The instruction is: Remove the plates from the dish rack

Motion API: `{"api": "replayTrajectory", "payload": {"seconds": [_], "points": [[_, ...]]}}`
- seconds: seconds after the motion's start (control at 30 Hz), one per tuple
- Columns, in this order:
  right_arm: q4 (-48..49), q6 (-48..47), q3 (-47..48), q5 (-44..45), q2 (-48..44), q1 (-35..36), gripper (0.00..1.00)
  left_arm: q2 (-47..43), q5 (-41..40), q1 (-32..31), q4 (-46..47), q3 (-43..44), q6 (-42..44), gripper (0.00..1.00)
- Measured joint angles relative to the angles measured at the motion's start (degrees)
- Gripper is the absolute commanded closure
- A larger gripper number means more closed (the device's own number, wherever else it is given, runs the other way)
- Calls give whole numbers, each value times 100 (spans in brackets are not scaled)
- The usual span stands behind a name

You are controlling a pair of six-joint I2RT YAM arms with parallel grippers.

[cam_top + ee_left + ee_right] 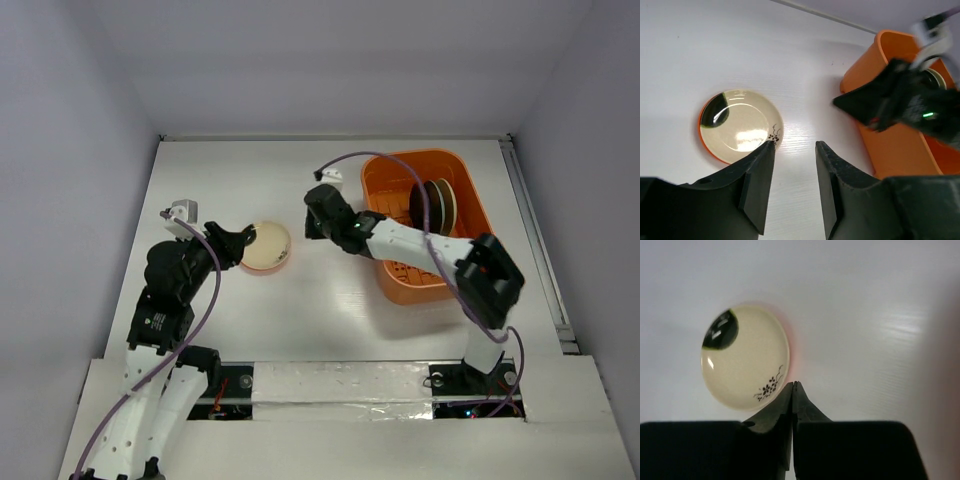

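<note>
From above: finds the cream plate (266,244) flat on the tabletop (220,180), well left of the dish rack (400,283), which holds dark plates (436,205) upright (colours hard to tell). Puts the left gripper (244,241) at the cream plate's left edge, the right gripper (312,218) between plate and rack.

Left wrist: shows jaws parted, gripping nothing, and the cream plate's red-orange outer side.

Right wrist: shows jaws pressed together, empty, tips just short of the cream plate
</note>
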Motion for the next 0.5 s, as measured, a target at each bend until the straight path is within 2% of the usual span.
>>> {"api": "replayTrajectory", "payload": {"seconds": [0.13, 0.3, 0.4, 0.47, 0.5], "points": [[-284, -374, -181, 466, -1226, -275, 100, -68, 33, 39, 4, 0, -2, 73], [-525, -874, -662, 1023, -2922, -1497, 98, -149, 79, 39, 44, 0, -2, 82], [-855, -1167, -890, 1353, -3558, -2109, 85, -199, 129, 39, 46, 0, -2, 83], [-1091, -1344, -962, 1467, -3744, -2354, 71, -240, 151, 39, 50, 0, -2, 82], [-1200, -1416, -988, 1499, -3768, -2446, 68, -258, 160, 39, 50, 0, -2, 81]]}}
